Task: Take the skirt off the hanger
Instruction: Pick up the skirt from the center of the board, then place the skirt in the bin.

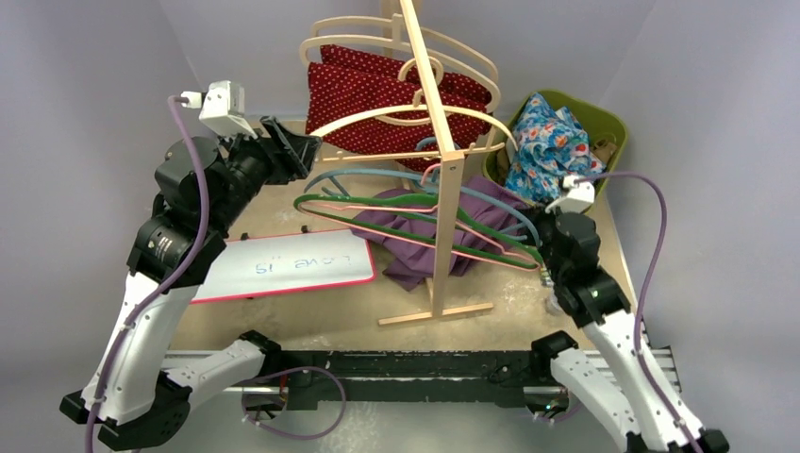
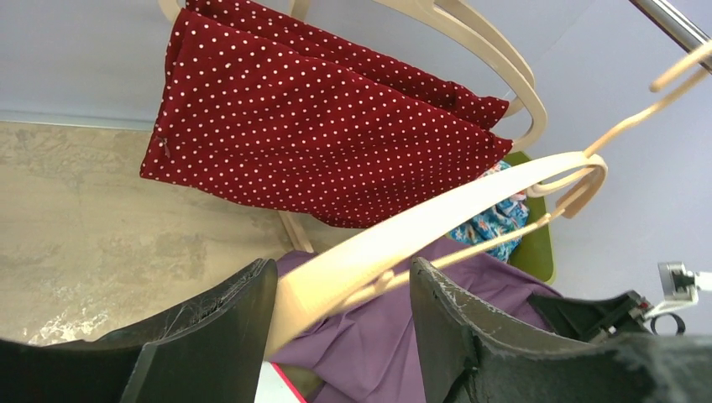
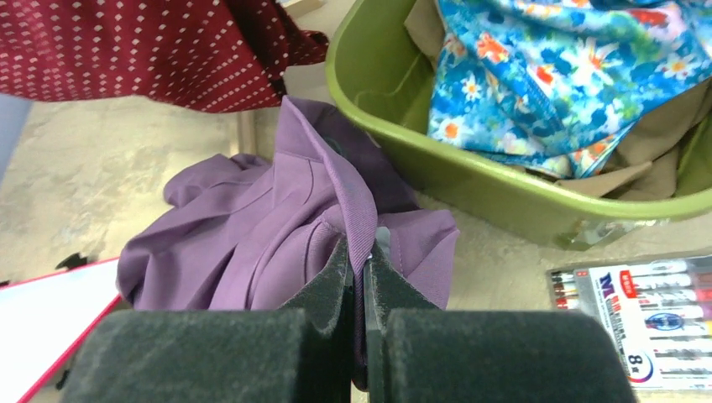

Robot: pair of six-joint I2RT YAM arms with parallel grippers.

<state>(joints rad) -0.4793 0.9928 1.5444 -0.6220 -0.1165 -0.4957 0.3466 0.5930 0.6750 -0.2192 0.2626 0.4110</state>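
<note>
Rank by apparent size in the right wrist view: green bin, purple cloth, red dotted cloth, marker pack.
1. green bin and purple cloth: look alike, bin cropped by the frame, so unranked.
2. red dotted cloth, also cropped.
3. marker pack.

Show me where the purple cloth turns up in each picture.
Top external: purple cloth, centre, at the wooden stand's foot.
Left wrist: bottom centre, below the wooden hanger.
Right wrist: centre-left, pinched by the right gripper.
Shared landmark: the red dotted cloth, above the purple one in all three.
</note>
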